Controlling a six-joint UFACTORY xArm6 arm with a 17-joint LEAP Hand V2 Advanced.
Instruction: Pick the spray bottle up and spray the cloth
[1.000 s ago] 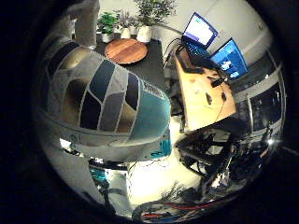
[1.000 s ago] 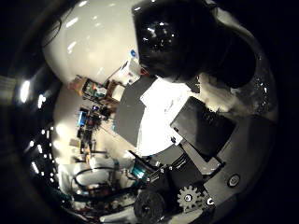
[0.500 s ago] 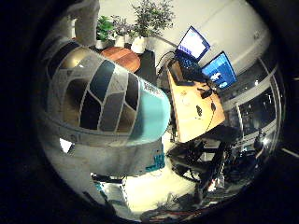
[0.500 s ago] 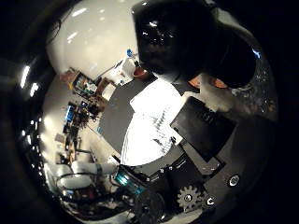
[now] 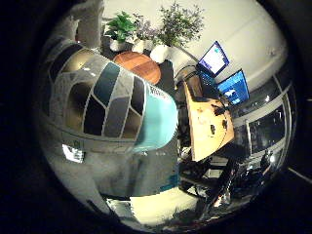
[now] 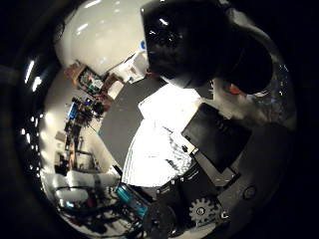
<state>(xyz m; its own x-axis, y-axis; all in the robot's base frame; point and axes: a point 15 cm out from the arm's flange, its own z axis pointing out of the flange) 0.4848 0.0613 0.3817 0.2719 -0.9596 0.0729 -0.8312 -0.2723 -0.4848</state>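
The spray bottle's body fills much of the little finger side view, close to my palm. It is patterned in grey, dark blue and gold panels with a teal end. Its glossy black spray head looms in the thumb side view. My right hand shows as black finger parts and gears curled against the bottle, holding it off the table. Beyond the head, a white cloth lies spread on a grey table.
Behind the bottle are a round wooden board, potted plants, and a wooden desk with two lit monitors. Cluttered shelves stand beyond the grey table.
Both views have swung with the hand, and the bottle keeps its place against the palm. The white cloth now shows larger and more central in the thumb side view.
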